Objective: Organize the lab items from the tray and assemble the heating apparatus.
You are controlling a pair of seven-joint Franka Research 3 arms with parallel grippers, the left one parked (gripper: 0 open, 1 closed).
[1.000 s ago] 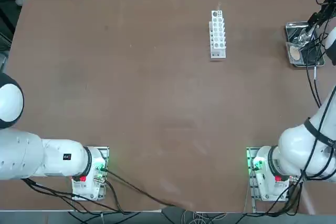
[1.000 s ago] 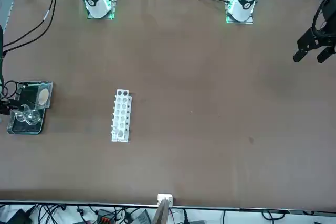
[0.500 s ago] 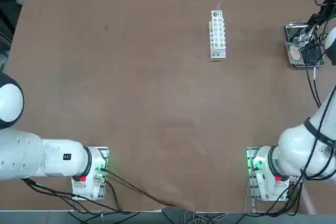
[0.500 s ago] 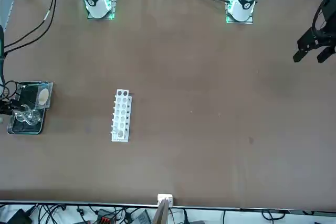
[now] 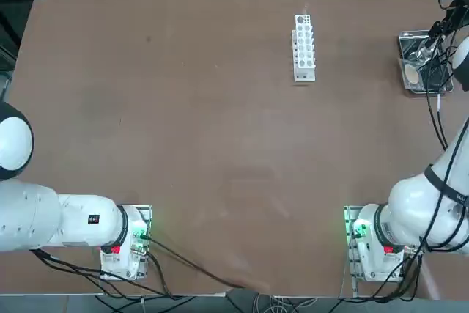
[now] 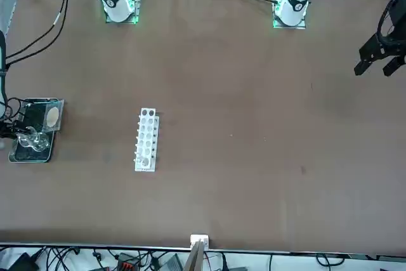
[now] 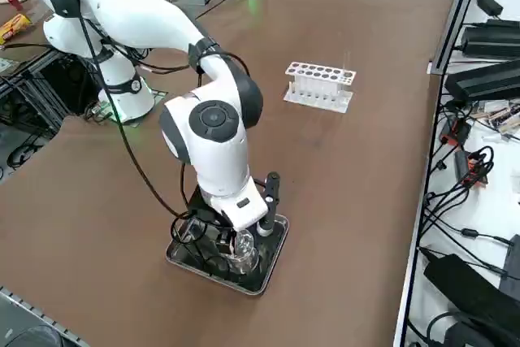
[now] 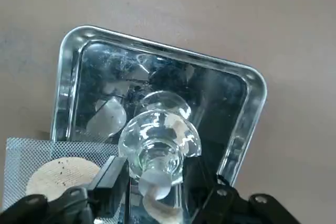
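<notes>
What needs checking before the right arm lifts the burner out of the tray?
1. Right gripper down over the tray: ok.
2. Fingers on either side of the glass burner: ok.
3. Grip firm on the burner: cannot tell.
4. Mesh square clear of the burner: ok, it lies beside it over the tray's edge.
5. Arm cables free of the fingers: cannot tell, the arm hides some of them.
6. Test-tube rack out of the way: ok, well apart from the tray.

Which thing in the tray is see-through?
The glass burner, sitting between the right gripper fingers; the mesh square beside it is grey with a tan centre.
</notes>
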